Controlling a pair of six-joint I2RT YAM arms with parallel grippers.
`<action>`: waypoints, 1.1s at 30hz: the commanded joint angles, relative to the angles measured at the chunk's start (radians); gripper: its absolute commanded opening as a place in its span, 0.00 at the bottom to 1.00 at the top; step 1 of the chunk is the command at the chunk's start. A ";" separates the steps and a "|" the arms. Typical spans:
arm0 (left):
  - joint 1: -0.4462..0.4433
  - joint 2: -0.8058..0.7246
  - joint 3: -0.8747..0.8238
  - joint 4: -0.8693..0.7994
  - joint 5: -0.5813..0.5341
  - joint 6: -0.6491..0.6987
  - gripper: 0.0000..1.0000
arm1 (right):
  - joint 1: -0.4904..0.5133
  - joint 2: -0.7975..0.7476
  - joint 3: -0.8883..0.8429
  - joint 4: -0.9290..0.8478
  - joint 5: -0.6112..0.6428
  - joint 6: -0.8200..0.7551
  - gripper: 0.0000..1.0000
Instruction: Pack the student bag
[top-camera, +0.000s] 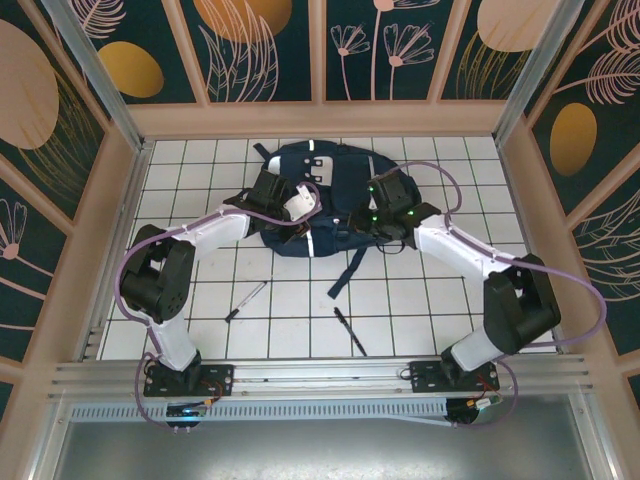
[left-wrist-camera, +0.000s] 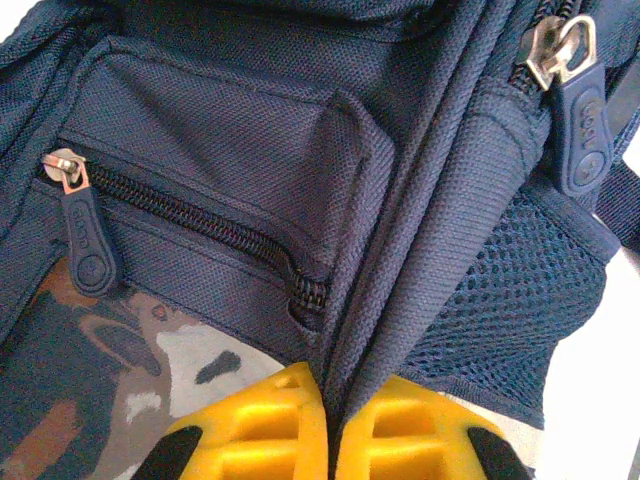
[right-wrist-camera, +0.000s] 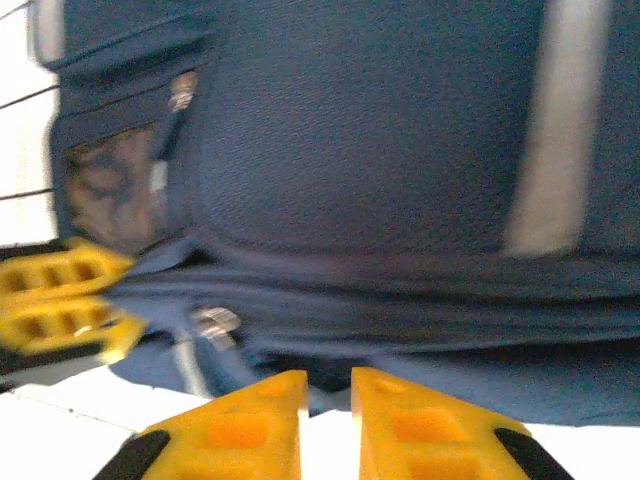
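There is one student bag (top-camera: 335, 190) and one counter (top-camera: 290, 320). Pens number two: the left pen (top-camera: 245, 300) and the right pen (top-camera: 350, 331). Arms number two: the left arm (top-camera: 215, 232) and the right arm (top-camera: 455, 245). Pincers number two, each with two yellow fingers: the left pincer (left-wrist-camera: 332, 420) and the right pincer (right-wrist-camera: 328, 415). The left wrist view gives two zipper pulls, the lower zipper pull (left-wrist-camera: 88, 235) and the upper zipper pull (left-wrist-camera: 583, 125), and one mesh pocket (left-wrist-camera: 520, 300).
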 joint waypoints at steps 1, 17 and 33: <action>0.002 -0.017 0.037 0.007 0.101 -0.024 0.00 | 0.076 -0.011 -0.018 0.072 -0.010 -0.014 0.25; 0.002 -0.039 0.014 0.036 0.153 -0.051 0.00 | 0.104 0.148 -0.012 0.175 0.036 -0.022 0.35; 0.014 -0.077 -0.018 0.028 0.058 0.039 0.00 | 0.049 0.044 -0.039 0.039 0.130 -0.035 0.00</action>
